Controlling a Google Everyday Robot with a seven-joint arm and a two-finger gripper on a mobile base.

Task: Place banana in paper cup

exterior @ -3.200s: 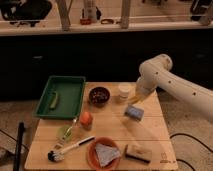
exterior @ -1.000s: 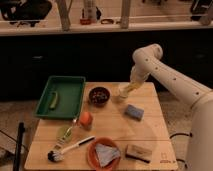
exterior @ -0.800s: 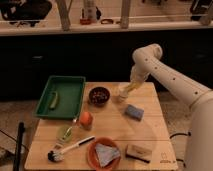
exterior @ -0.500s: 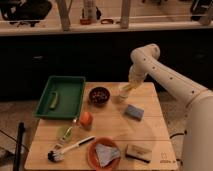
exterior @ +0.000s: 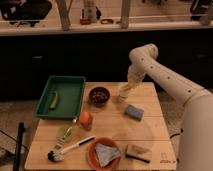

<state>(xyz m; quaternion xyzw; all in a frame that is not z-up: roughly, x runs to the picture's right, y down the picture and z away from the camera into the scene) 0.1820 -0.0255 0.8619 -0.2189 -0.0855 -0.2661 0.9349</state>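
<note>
Reaching in from the right, short of the green tray (exterior: 75,82) and dark bowl (exterior: 99,95), my hand (exterior: 128,86) hangs just above the paper cup (exterior: 123,93) at the tabletop's (exterior: 150,131) far side. It is clamped shut on the banana (exterior: 126,89), right at the cup's mouth. A blue sponge (exterior: 134,112) lies nearer, to the right.

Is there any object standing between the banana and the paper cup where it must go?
Nothing visible does. The shut gripper, seemingly holding the banana, hangs directly over the paper cup; the dark bowl stands beside it, apart.
</note>
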